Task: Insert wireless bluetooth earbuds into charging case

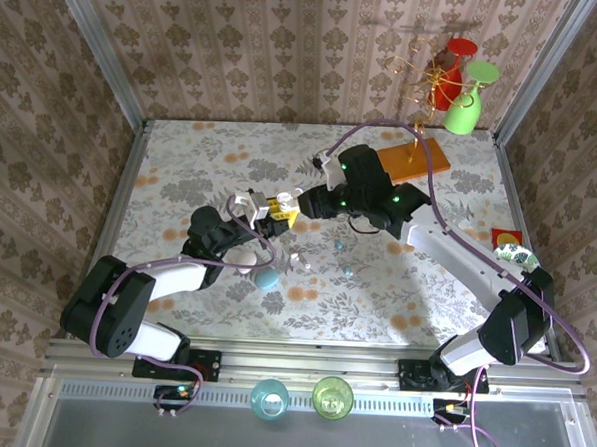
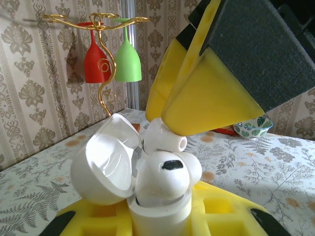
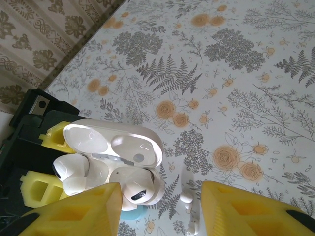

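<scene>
Damask-papered walls (image 1: 288,43) — floral tabletop (image 1: 201,168)
</scene>
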Action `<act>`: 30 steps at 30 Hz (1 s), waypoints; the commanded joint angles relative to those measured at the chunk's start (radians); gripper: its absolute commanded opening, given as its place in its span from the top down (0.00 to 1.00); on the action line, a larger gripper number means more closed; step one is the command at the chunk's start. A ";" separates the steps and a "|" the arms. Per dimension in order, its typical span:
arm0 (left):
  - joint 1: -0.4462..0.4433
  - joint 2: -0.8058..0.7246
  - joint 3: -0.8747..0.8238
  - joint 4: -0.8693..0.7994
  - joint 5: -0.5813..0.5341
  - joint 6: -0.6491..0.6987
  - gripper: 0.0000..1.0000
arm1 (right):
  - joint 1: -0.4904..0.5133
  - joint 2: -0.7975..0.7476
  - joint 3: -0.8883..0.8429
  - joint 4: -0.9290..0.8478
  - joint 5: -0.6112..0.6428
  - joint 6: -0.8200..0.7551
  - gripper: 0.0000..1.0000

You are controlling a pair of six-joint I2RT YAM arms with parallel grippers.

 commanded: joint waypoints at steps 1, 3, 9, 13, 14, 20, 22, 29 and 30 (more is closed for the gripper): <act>0.004 -0.011 0.028 0.061 0.027 -0.023 1.00 | 0.009 0.031 0.027 -0.007 -0.013 -0.022 0.52; 0.003 -0.009 0.029 0.061 0.027 -0.025 1.00 | 0.010 0.039 0.037 -0.006 -0.012 -0.022 0.51; 0.003 -0.009 0.030 0.063 0.027 -0.027 1.00 | 0.011 0.052 0.056 -0.010 0.002 -0.025 0.48; 0.002 -0.009 0.031 0.064 0.028 -0.032 1.00 | 0.011 0.055 0.068 -0.013 0.001 -0.026 0.46; 0.001 -0.008 0.031 0.064 0.027 -0.031 1.00 | 0.011 0.057 0.070 -0.013 0.001 -0.027 0.45; 0.002 -0.008 0.033 0.065 0.027 -0.033 1.00 | 0.011 0.064 0.100 -0.015 -0.003 -0.028 0.40; 0.003 -0.007 0.033 0.064 0.024 -0.037 1.00 | 0.010 0.054 0.098 -0.006 -0.019 -0.029 0.38; 0.007 -0.005 0.031 0.064 0.021 -0.036 1.00 | 0.010 -0.008 0.047 0.044 -0.090 -0.028 0.26; 0.007 -0.004 0.031 0.064 0.021 -0.036 1.00 | 0.011 -0.006 0.045 0.044 -0.099 -0.030 0.25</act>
